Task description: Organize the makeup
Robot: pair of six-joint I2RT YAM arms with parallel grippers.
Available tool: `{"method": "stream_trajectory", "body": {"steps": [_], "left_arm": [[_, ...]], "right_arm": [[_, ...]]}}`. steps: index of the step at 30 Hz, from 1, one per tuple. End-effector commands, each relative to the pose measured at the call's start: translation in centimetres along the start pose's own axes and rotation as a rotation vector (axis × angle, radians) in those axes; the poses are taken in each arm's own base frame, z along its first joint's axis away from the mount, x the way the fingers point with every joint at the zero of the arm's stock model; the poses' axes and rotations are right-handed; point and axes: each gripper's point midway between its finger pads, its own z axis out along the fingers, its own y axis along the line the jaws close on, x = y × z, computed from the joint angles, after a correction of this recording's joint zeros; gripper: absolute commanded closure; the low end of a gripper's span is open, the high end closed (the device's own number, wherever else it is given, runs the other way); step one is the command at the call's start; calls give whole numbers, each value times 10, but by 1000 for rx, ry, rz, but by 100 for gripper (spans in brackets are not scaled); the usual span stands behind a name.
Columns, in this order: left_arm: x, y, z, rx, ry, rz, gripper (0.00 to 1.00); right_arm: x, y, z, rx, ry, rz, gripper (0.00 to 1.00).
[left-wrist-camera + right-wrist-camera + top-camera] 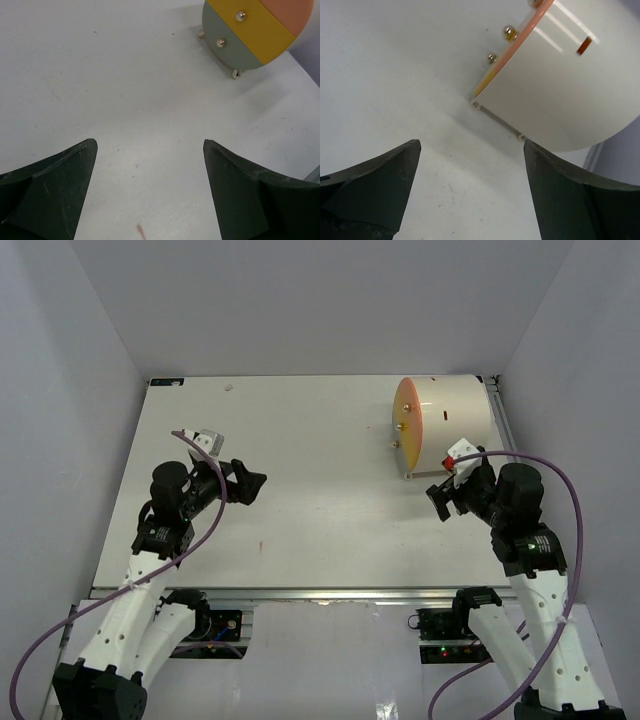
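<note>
The left gripper [245, 480], well left of the cream cylinder [445, 425] with its peach, yellow and grey-green knobbed front, and the right gripper [440, 498], just beside it, gape empty over the desk [330, 530]; where the makeup lies cannot be told.

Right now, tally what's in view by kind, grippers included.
Cylinder: 1
Makeup: 0 in view
Grippers: 2, left gripper and right gripper, both open and empty
Total: 3
</note>
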Motion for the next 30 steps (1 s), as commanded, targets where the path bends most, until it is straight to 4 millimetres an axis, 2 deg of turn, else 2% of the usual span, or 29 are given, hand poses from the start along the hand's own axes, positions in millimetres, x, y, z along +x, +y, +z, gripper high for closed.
{"method": "stream_trajectory", "body": {"steps": [1,3,7,9,10,11,15,19,30], "left_arm": [[-11,-14,-17,52,-48,45,2],[-10,-15,-22,43,-58,54,2],[-11,-12,-28,18,-84,62,2],[-11,-12,-30,11,-91,62,2],[-11,-12,-30,12,-91,62,2],[-10,-12,-30,15,-88,60,2],[-7,-14,-28,27,-73,53,2],[-3,-12,-24,27,-54,48,2],[4,-7,-19,13,-22,37,2]], "right_arm": [[25,12,19,-53,37,196,10],[35,14,28,-62,72,300,10],[49,9,36,-23,98,392,10],[51,2,36,20,74,409,10],[60,3,36,39,86,427,10],[59,0,35,65,58,423,10],[75,0,33,140,35,460,10],[64,-10,25,201,-24,469,10],[72,-18,24,261,10,504,10]]}}
